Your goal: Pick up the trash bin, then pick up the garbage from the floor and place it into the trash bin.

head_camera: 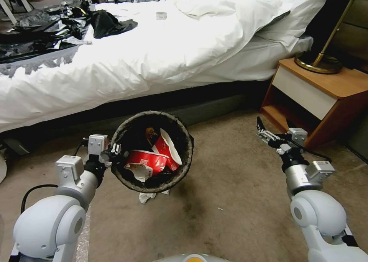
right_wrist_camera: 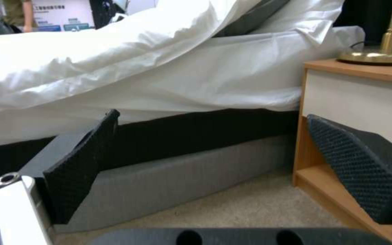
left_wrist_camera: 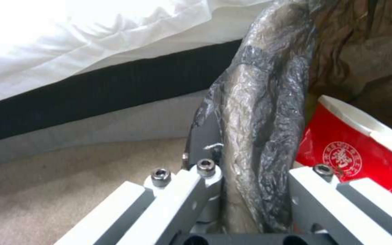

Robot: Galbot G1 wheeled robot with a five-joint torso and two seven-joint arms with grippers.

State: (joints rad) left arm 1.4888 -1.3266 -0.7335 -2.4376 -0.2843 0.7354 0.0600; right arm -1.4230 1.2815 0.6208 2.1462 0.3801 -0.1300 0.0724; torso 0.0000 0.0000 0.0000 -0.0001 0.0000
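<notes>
My left gripper (head_camera: 115, 153) is shut on the left rim of the trash bin (head_camera: 189, 147), a round pail lined with a dark bag, held tilted in front of the bed. The left wrist view shows the fingers (left_wrist_camera: 205, 149) clamped on either side of the bag-covered rim (left_wrist_camera: 259, 112). Inside the bin lies garbage: red-and-white paper packaging (head_camera: 149, 160) (left_wrist_camera: 341, 153). A crumpled white paper (head_camera: 147, 197) lies on the carpet just below the bin. My right gripper (head_camera: 264, 131) (right_wrist_camera: 218, 163) hovers open and holding nothing near the nightstand, well right of the bin.
The white-sheeted bed (head_camera: 153, 55) runs across the back, with black plastic bags (head_camera: 107, 22) on its far left. A wooden nightstand (head_camera: 318, 97) with a brass lamp base (head_camera: 318, 63) stands at the right. Open carpet (head_camera: 230, 200) lies between my arms.
</notes>
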